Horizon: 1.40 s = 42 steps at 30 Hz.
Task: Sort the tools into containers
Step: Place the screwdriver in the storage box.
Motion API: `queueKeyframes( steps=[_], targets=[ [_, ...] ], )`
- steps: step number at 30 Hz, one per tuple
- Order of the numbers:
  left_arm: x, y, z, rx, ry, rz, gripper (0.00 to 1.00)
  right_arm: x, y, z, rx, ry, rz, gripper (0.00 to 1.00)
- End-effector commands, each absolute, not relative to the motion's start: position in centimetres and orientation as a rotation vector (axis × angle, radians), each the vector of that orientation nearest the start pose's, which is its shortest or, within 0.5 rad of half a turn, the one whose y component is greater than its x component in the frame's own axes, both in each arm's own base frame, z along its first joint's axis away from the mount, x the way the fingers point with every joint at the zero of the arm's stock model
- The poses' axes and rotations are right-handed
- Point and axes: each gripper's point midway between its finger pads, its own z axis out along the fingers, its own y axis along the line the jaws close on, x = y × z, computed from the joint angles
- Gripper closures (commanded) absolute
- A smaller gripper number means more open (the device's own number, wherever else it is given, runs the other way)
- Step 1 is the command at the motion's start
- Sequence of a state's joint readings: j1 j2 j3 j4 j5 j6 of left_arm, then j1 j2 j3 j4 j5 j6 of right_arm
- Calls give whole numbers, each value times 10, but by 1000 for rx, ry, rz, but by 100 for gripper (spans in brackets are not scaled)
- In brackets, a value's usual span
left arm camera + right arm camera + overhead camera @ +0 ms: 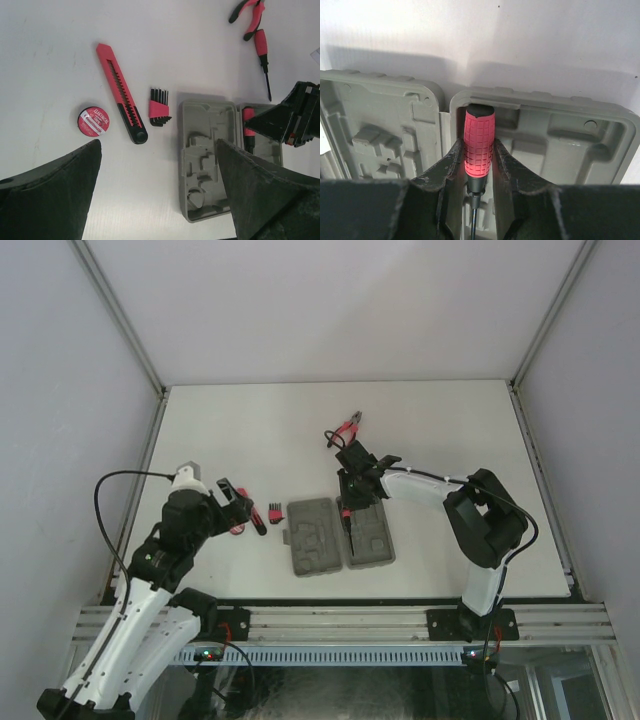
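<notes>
The right gripper (479, 152) is clamped across a screwdriver (479, 130), low over the grey case (545, 97), whose two halves lie open. The screwdriver lies in the right half's hinge-side slot, with its black cap near the end wall and its handle between the fingers. It looks light and rigid; the ribbed handle seems the surest hold, not the thin shaft. The left gripper (157, 165) hangs wide apart near the utility knife (121, 92), hex keys (159, 107) and tape roll (93, 121).
</notes>
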<state>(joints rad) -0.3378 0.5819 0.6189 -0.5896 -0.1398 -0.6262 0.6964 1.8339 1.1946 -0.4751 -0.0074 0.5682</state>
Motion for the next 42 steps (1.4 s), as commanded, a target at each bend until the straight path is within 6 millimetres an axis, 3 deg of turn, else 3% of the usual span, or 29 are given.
queueKeyframes(
  steps=[1,21,42],
  targets=[
    [230,-71,164,-489,2075,-408,0,302,280,43,-187,2692,381,100],
    [229,-86,114,-507,2147,-475,4,306,291,74,-175,2627,440,100],
    [225,-97,100,-483,2199,-517,7,301,292,41,-188,2699,384,100]
  ],
)
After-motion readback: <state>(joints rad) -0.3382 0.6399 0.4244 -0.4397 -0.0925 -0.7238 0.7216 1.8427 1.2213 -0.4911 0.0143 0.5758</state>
